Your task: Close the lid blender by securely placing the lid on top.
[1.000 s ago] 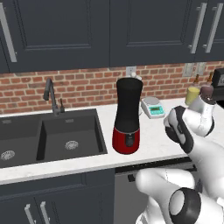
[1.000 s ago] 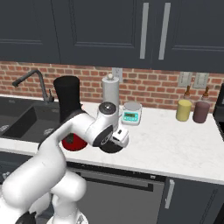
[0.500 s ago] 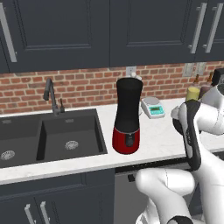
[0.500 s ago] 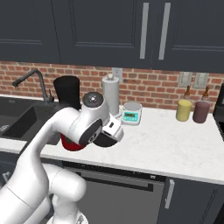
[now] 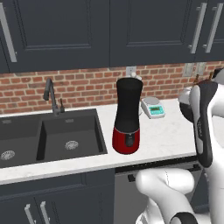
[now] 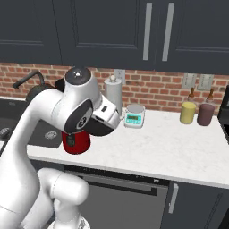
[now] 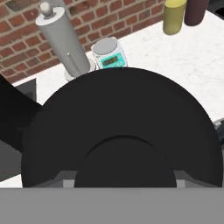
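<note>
From the left base view, the blender [image 5: 127, 118] is standing upright on the white stone counter [image 5: 170, 131], close to the sink [image 5: 48, 135]. Its jar is a tall, smooth black tube and its bottom is round and shiny red. The top of the jar is sitting open with nothing on it. There is bare counter in front of it and to its right. A small white-and-teal scale [image 5: 152, 107] is sitting behind it, near the brick wall. The white arm is standing at the right edge, past the counter's front edge.

From the right base view, the arm's big round joint is blocking most of the blender [image 6: 76, 142], so just its red bottom is peeking out. A grey paper-towel roll [image 6: 112, 91] is standing at the back, with the scale [image 6: 134, 116] just beside it. A yellow canister [image 6: 188, 112] and a maroon canister [image 6: 205, 114] are standing side by side far to the right. A wide bare stretch of counter is lying between them and the scale.

In the hand view, the lid [image 7: 122, 127] is filling the middle. It is a flat, round, dull black disc with a raised round bump. It is sitting right up against the gripper [image 7: 120, 181]. I cannot tell if the fingers are squeezing it. The roll [image 7: 61, 37] and the scale [image 7: 109, 54] are showing past its top edge.
</note>
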